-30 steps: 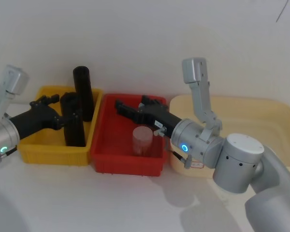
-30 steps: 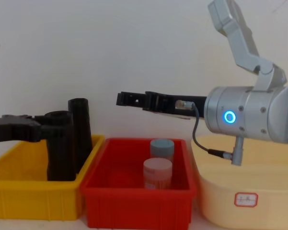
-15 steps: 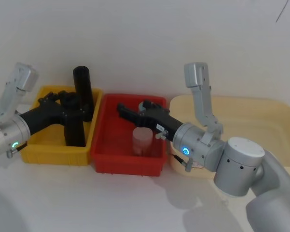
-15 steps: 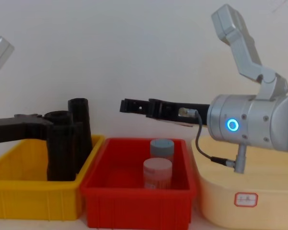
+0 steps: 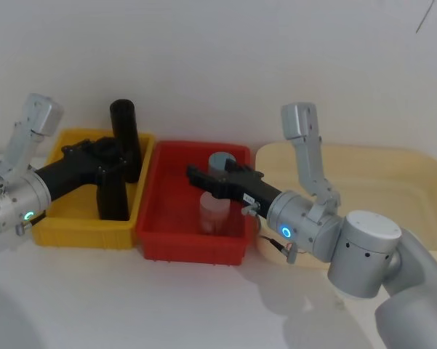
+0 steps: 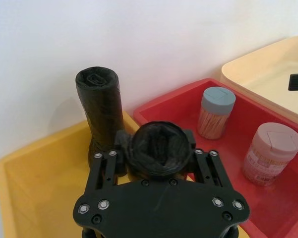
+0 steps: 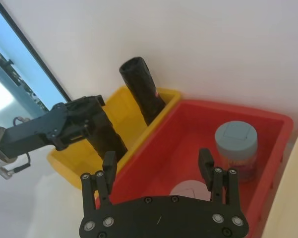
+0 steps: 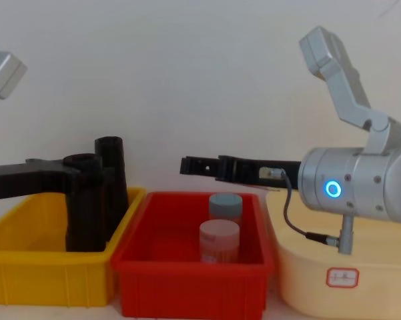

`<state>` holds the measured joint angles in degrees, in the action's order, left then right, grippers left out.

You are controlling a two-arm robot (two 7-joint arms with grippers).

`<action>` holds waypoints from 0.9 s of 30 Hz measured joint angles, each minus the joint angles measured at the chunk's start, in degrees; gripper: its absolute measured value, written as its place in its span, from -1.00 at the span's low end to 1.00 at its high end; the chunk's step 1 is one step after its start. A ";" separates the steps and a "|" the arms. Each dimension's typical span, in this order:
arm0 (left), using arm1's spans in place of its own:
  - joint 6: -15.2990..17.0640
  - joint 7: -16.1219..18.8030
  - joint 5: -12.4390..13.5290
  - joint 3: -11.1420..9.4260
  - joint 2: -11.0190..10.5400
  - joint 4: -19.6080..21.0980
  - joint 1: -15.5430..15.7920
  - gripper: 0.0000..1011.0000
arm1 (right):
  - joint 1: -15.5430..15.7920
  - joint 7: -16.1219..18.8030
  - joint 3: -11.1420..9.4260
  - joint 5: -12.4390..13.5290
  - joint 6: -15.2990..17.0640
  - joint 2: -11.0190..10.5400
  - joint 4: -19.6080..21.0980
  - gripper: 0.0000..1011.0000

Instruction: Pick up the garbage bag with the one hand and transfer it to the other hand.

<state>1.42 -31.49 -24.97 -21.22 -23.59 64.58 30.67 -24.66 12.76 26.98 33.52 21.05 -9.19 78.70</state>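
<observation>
The garbage bag point(image 5: 113, 195), a matte black roll, stands upright in the yellow bin point(image 5: 58, 231). My left gripper point(image 5: 107, 155), on the arm with the green ring light, is closing on the bag's upper end. In the left wrist view the garbage bag point(image 6: 158, 154) sits between the two fingers point(image 6: 122, 144). In the chest view the left gripper point(image 8: 79, 171) is closing on the garbage bag point(image 8: 87, 217) from the left. My right gripper point(image 5: 194, 174), on the arm with the blue light, hovers open over the red bin point(image 5: 189, 247). The right gripper point(image 7: 156, 161) holds nothing.
A second black roll point(image 5: 123, 138) stands at the yellow bin's back right corner, close behind the garbage bag. The red bin holds a blue-lidded jar point(image 5: 219, 161) and a pink-lidded jar point(image 5: 214, 211). A cream tub point(image 5: 393, 174) sits to the right.
My left gripper has slid right so that its fingers sit on both sides of the bag. My right gripper has pulled back to the right and dropped a little.
</observation>
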 joint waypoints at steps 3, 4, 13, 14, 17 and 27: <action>-0.07 0.05 0.05 -0.06 0.09 -0.16 0.09 0.18 | -0.42 0.02 0.20 -0.10 0.13 -0.11 -0.82 0.98; -0.08 0.06 0.05 -0.07 0.11 -0.19 0.11 0.14 | -0.51 0.04 0.25 -0.16 0.18 -0.12 -1.14 0.98; -0.18 0.15 0.12 -0.15 0.27 -0.46 0.29 -0.16 | -1.91 0.77 1.29 -1.26 0.68 -0.30 -4.40 0.98; -0.18 0.15 0.12 -0.15 0.27 -0.46 0.29 -0.16 | -2.04 0.86 1.40 -1.36 0.73 -0.31 -4.63 0.98; -0.20 0.17 0.15 -0.16 0.32 -0.51 0.34 -0.21 | -2.43 1.16 1.76 -1.77 1.00 -0.36 -5.35 0.98; -0.26 0.21 0.18 -0.22 0.36 -0.60 0.39 -0.27 | -3.01 1.37 2.80 -3.56 1.49 -0.77 -6.66 0.98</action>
<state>1.17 -31.28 -24.78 -21.44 -23.23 63.98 31.05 -27.67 14.12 29.78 29.95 22.54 -9.96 72.03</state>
